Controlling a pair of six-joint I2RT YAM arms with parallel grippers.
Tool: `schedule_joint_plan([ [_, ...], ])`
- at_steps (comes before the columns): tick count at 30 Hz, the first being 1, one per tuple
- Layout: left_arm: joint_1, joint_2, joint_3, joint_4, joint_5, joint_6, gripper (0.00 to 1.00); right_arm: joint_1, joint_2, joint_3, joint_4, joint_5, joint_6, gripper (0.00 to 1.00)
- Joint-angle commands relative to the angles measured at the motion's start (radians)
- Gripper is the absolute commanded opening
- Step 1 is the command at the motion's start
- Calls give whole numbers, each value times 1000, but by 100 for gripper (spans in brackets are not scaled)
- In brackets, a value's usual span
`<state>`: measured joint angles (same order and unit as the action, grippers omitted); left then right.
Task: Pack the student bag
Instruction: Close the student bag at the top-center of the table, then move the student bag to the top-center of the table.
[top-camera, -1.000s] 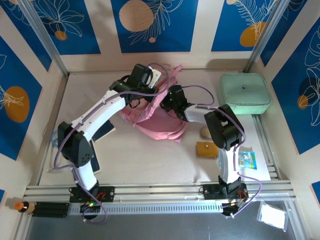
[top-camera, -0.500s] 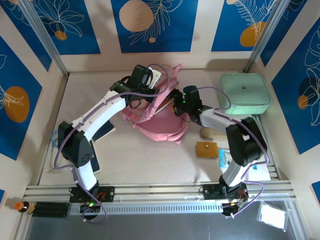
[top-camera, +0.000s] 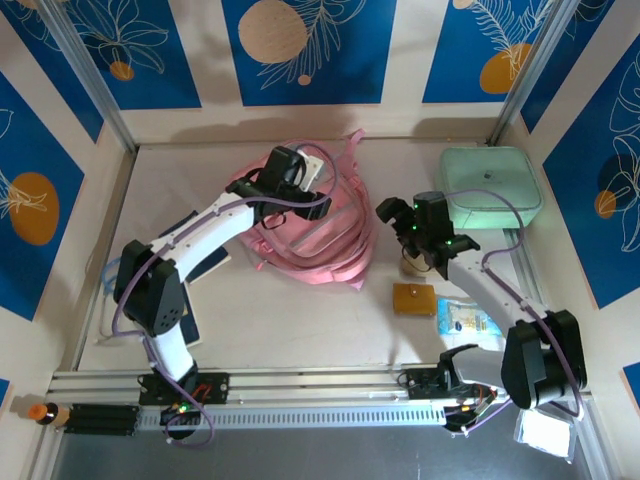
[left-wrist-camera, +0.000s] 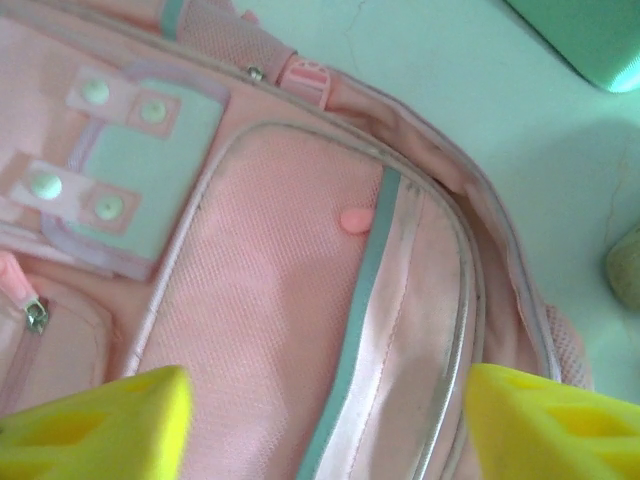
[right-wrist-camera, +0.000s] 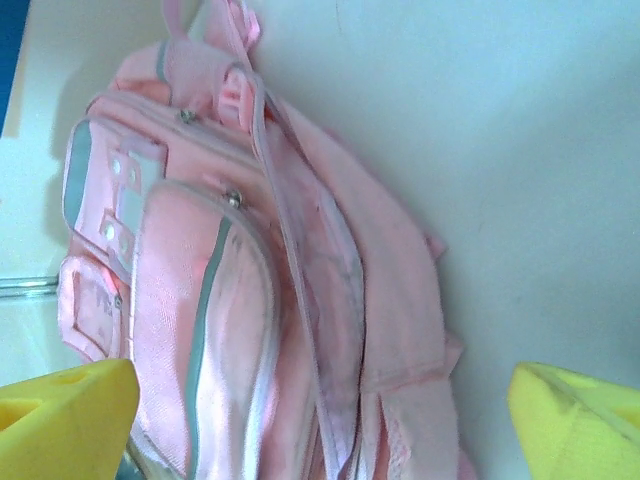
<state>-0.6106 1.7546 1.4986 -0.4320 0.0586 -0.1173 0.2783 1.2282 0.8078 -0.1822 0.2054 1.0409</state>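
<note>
Item: student bag (top-camera: 315, 240), mid-packing; left gripper (left-wrist-camera: 320, 430) and right gripper (right-wrist-camera: 322, 420) both spread, empty; you likely next need the brown pouch (top-camera: 413, 298) gripped.

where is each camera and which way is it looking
Top external: fixed above and behind the arms, looking down on the table; shows both arms, the left gripper over the student bag, the right gripper beside it.
Left wrist: on the left arm, looking down close at the bag's front pocket; its yellow fingertips fill the bottom corners.
Right wrist: on the right arm, looking across at the bag; yellow fingertips in the bottom corners.
Shared: all three see the bag; top and left wrist also see the mint-green case.
</note>
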Motion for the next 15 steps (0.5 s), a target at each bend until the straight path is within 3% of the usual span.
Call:
schedule_joint_plan([
  [1,37,-58,-69,49,-11,-126,81,-4,11,78,-73,20,-152,95],
  [9,202,-81,-257,53,-33,-452,87,42,187,216,-68,-127,-202,93],
  [15,217,21,-238,85,19,-496,87,78,234,226,-49,-153,-167,92],
])
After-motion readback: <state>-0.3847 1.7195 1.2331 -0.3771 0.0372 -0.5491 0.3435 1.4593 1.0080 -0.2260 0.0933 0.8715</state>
